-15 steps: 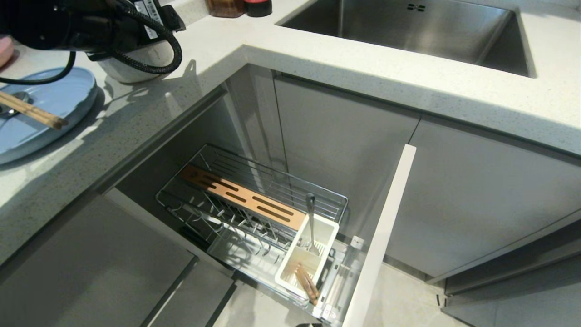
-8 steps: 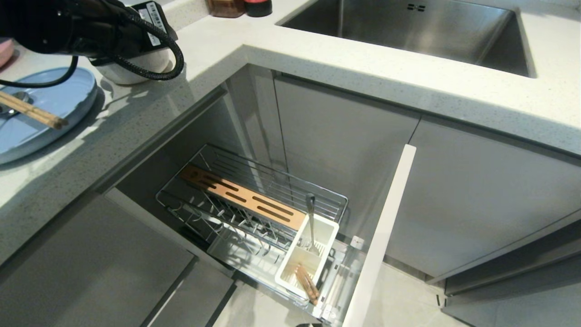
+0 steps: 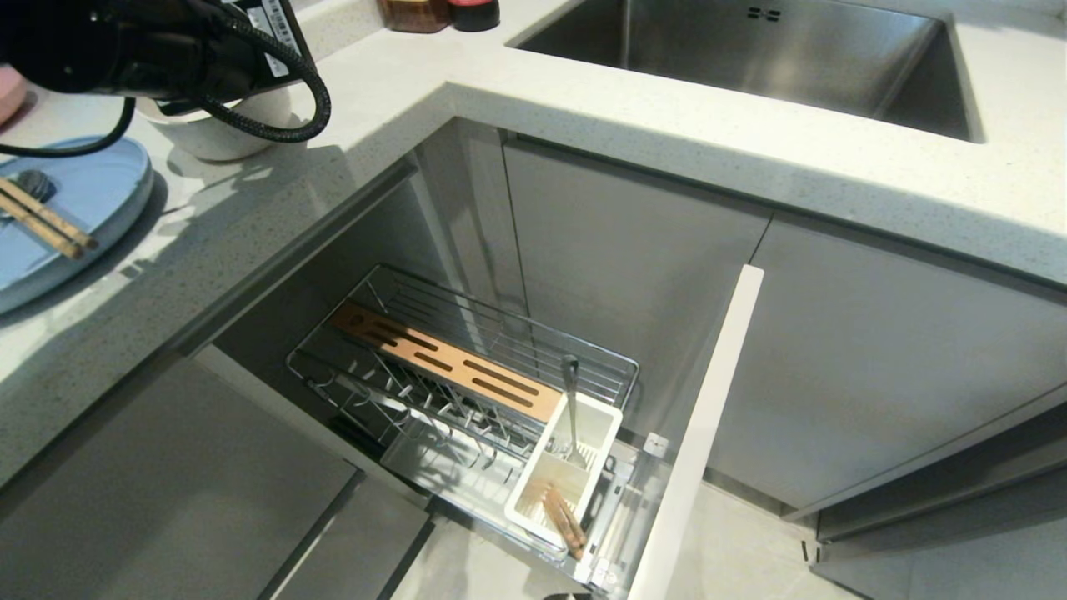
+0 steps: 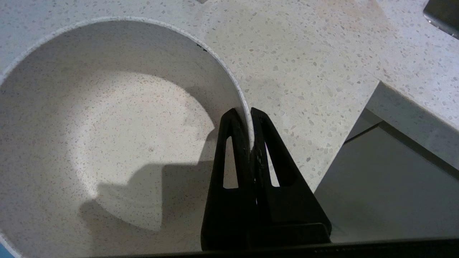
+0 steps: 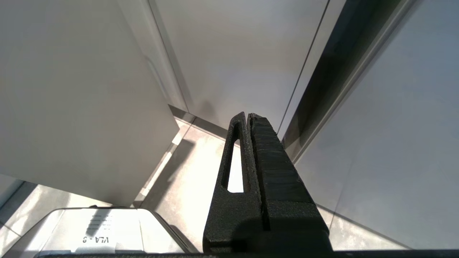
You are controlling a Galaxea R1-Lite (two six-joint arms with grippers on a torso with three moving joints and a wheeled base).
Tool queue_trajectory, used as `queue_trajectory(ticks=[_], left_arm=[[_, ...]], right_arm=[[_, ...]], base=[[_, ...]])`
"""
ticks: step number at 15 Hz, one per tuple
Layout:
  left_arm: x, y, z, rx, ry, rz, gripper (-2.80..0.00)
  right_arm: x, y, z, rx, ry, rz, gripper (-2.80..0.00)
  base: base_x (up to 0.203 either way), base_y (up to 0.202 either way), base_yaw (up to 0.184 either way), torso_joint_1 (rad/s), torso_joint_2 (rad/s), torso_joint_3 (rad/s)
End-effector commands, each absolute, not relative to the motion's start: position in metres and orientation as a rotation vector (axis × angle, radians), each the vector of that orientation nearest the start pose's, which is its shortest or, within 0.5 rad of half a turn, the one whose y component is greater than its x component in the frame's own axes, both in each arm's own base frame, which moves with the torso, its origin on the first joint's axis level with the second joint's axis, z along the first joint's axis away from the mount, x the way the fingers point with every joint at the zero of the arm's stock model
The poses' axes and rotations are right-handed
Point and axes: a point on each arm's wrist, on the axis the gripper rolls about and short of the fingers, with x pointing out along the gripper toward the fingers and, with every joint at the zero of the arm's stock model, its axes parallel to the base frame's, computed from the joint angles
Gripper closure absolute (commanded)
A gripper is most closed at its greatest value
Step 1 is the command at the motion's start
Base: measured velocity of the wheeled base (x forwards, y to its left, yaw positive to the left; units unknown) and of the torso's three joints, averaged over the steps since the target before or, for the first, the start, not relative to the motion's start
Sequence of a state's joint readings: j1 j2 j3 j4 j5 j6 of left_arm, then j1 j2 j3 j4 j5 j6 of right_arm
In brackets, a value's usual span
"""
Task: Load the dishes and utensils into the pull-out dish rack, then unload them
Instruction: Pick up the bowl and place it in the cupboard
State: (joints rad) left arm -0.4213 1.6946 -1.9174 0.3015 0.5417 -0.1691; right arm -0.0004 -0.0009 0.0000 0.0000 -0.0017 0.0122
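The tabletop (image 3: 583,108) is running in an L around the open cabinet, and the sink (image 3: 750,50) is sitting sunk into its far stretch. Below its inner corner the pull-out dish rack (image 3: 467,375) is standing drawn fully out, its pale front panel (image 3: 700,433) swung clear, presumably so an arm can come down into it from above. Its wire plate slots are sitting unfilled, so the dishes are not yet loaded. At the rack's front end the white utensil caddy (image 3: 567,467) is already carrying a spoon (image 3: 570,400) upright in one cell and chopsticks (image 3: 563,521) in another.

Towards the tabletop's left edge the light-blue plate (image 3: 75,225) is lying flat, with a second pair of chopsticks (image 3: 42,221) resting across it.

Just behind the plate, the cream-white bowl (image 4: 107,143) is sitting upright on the tabletop. The left end effector (image 4: 250,118) is pinching its rim, one finger inside the wall and one outside, closed tight on the thin edge; a rim grip suits a bowl too wide to span. The likely step is lifting it towards the rack.

The right end effector (image 5: 247,116) is hanging parked low beside the cabinet fronts, closed on nothing.
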Motion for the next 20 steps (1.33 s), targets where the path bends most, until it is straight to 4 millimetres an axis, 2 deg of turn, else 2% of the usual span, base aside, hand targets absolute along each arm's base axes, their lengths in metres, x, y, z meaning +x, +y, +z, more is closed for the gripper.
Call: queue_trajectory(ticks=[1, 3, 10, 12, 15, 18, 20], left_arm=[[0.267, -0.107, 0.404, -0.135, 0.056, 0.126, 0.00], [0.260, -0.110, 0.407, -0.138, 0.051, 0.103, 0.00], [0.206, -0.116, 0.439, -0.192, -0.051, -0.153, 0.00], [0.184, -0.132, 0.447, -0.222, -0.084, -0.275, 0.00], [0.155, -0.166, 0.450, -0.281, -0.127, -0.467, 0.00], [0.142, -0.191, 0.442, -0.341, -0.157, -0.559, 0.00], [0.139, -0.206, 0.428, -0.405, -0.153, -0.588, 0.00]], right_arm=[[-0.023, 0.000, 0.075, 0.012, 0.000, -0.002, 0.00], [-0.023, 0.000, 0.075, 0.012, 0.002, -0.002, 0.00], [-0.023, 0.000, 0.075, 0.012, 0.002, -0.002, 0.00], [-0.023, 0.000, 0.075, 0.012, 0.002, -0.002, 0.00], [-0.023, 0.000, 0.075, 0.012, 0.002, -0.002, 0.00], [-0.023, 0.000, 0.075, 0.012, 0.002, -0.002, 0.00], [-0.023, 0.000, 0.075, 0.012, 0.001, -0.002, 0.00]], base=[[0.000, 0.000, 0.000, 0.000, 0.00, 0.000], [0.000, 0.000, 0.000, 0.000, 0.00, 0.000], [0.000, 0.000, 0.000, 0.000, 0.00, 0.000], [0.000, 0.000, 0.000, 0.000, 0.00, 0.000], [0.000, 0.000, 0.000, 0.000, 0.00, 0.000], [0.000, 0.000, 0.000, 0.000, 0.00, 0.000], [0.000, 0.000, 0.000, 0.000, 0.00, 0.000]])
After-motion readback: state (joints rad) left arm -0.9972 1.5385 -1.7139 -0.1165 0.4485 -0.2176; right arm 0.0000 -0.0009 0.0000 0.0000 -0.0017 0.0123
